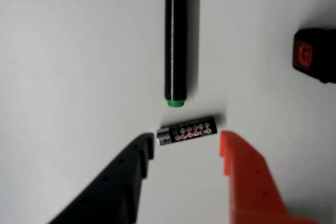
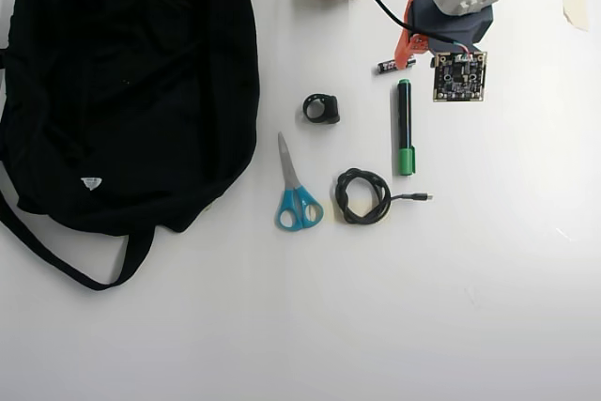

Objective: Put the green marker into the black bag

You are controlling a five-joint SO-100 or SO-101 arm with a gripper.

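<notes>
While the gripper [image 1: 186,148] hangs over the upper right of the overhead view, its jaws are spread and grasp nothing; in the wrist view the black finger sits at lower left and the orange finger at lower right. Between their tips lies the small black battery [image 1: 187,131], not the target. Green marker [image 1: 176,38] lies just beyond the battery in the wrist view, running up to the top edge, green end nearest the battery, apart from it. In the overhead view the green marker [image 2: 404,127] lies upright in the frame, right of centre, green cap at its lower end, with the battery [image 2: 395,65] just above its top. Black bag [image 2: 127,82] fills the upper left, well apart from the marker. Between them lie a small black clip-like object [image 2: 321,108], blue-handled scissors [image 2: 295,191] and a coiled black cable [image 2: 362,196]. White table [image 2: 488,307] is bare elsewhere.

Step, as judged: approach, grasp not yet made. Next move calls for shifting past the battery onto the marker barrel, jaws straddling across it, then closing. Risk: closing now would catch only air.
</notes>
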